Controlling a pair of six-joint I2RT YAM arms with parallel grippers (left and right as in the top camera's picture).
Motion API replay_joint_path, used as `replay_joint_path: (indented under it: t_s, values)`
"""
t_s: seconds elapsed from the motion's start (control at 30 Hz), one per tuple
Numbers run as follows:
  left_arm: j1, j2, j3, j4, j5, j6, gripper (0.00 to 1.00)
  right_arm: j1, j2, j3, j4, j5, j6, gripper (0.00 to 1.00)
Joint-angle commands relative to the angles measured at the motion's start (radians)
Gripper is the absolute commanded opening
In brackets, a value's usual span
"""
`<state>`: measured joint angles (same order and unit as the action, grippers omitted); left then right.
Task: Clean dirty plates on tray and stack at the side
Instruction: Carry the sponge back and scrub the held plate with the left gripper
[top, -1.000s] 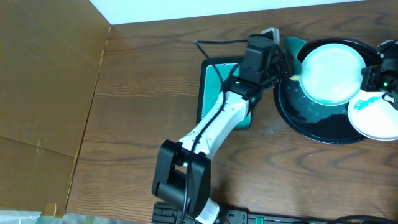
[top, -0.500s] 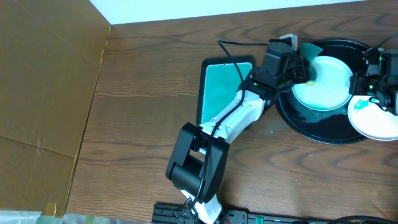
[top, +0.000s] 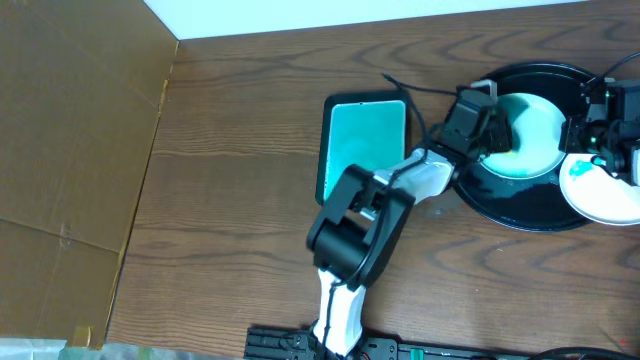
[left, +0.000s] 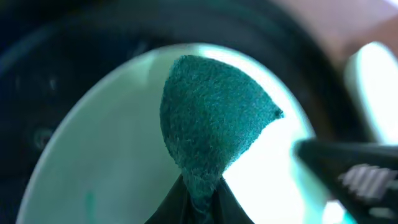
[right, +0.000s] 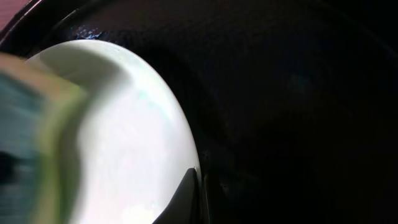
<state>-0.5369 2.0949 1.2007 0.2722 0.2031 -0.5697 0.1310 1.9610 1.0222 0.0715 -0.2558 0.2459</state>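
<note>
A white plate (top: 530, 140) with a teal-tinted face stands tilted over the black tray (top: 520, 208). My right gripper (top: 582, 135) is shut on its right rim, and the right wrist view shows the jaws (right: 198, 194) pinching the plate's edge (right: 124, 137) above the tray (right: 298, 93). My left gripper (top: 492, 135) is shut on a teal sponge (left: 211, 134) with its jaws (left: 199, 200) low in frame, and presses it on the plate's face (left: 106, 162). A second plate (top: 600, 190) with teal smears lies on the tray's right rim. A third plate is not seen.
A rectangular teal dish with a black edge (top: 365, 140) lies left of the tray. A black cable (top: 405, 90) runs from the left wrist over the dish. A brown cardboard wall (top: 70, 150) stands along the left side.
My left arm has swung right from over the teal dish, bringing the sponge onto the plate's face. The held plate now looks narrower and more tilted. The right gripper has stayed on its rim.
</note>
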Motion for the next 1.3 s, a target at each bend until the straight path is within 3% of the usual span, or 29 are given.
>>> replay_joint_path:
  t_s: [0.0, 0.3, 0.5, 0.63, 0.8, 0.87, 1.13, 1.27]
  values:
    - [0.006, 0.024, -0.004, -0.011, -0.081, -0.012, 0.07, 0.026, 0.016, 0.014, -0.005, 0.02, 0.012, 0.01]
    - [0.062, 0.021, -0.004, -0.122, -0.352, 0.151, 0.07, 0.027, 0.016, 0.014, -0.019, 0.021, 0.011, 0.01]
    - [0.089, -0.026, -0.003, -0.132, -0.449, 0.196, 0.07, 0.028, 0.016, 0.014, -0.042, 0.028, 0.011, 0.01]
    - [0.075, -0.092, -0.003, -0.104, -0.416, 0.18, 0.07, 0.027, 0.016, 0.014, -0.045, 0.031, 0.011, 0.01]
    - [0.056, -0.105, -0.003, 0.006, -0.097, 0.121, 0.07, 0.028, 0.016, 0.014, -0.044, 0.031, 0.012, 0.01]
    - [0.046, -0.094, -0.003, 0.037, -0.037, 0.079, 0.08, 0.028, 0.016, 0.014, -0.045, 0.031, 0.011, 0.01]
    - [0.01, -0.015, -0.003, 0.166, -0.039, 0.059, 0.07, 0.028, 0.016, 0.014, -0.045, 0.031, 0.012, 0.01]
    - [0.01, 0.029, -0.003, 0.198, -0.203, 0.06, 0.07, 0.028, 0.016, 0.014, -0.046, 0.031, 0.012, 0.01]
